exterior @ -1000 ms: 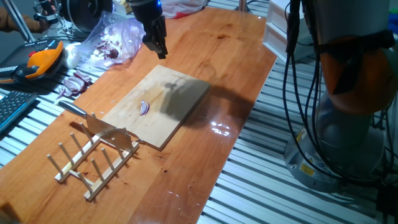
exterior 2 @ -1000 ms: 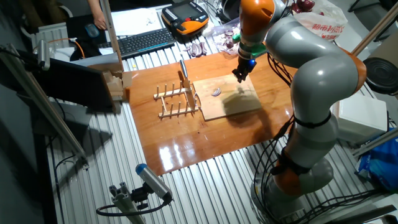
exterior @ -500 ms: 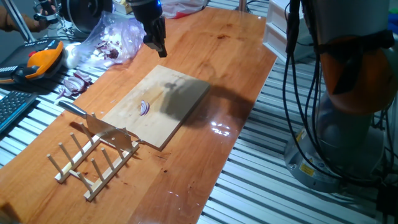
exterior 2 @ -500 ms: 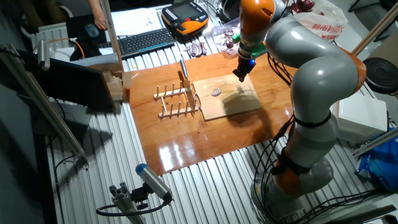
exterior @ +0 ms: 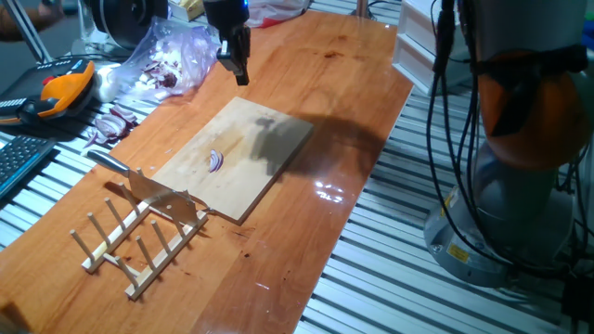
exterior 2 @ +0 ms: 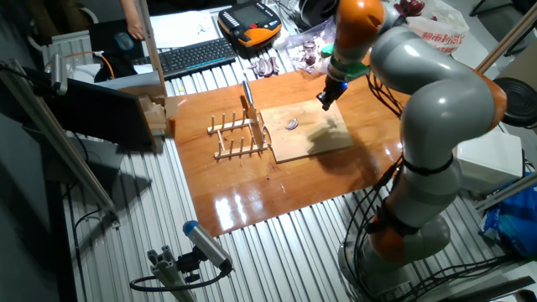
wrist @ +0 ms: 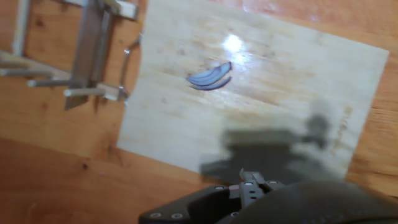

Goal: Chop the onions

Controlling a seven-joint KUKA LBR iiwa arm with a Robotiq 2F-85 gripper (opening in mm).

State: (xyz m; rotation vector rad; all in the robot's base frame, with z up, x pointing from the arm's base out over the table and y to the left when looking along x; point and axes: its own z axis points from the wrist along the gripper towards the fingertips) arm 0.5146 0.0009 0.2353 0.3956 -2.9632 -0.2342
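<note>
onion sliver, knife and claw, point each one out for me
onion sliver (wrist: 209,76), hand view, middle of the purple curve on the wooden board
knife (exterior: 139,183), one fixed view, broad blade resting in the wooden rack
claw (exterior: 237,67), one fixed view, dark fingertips above the board's far end

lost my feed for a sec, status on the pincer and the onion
Pincer high over the board's far edge, holding nothing. Onion sliver alone on the board, uncut. Knife parked in the rack, nothing blocking.
</note>
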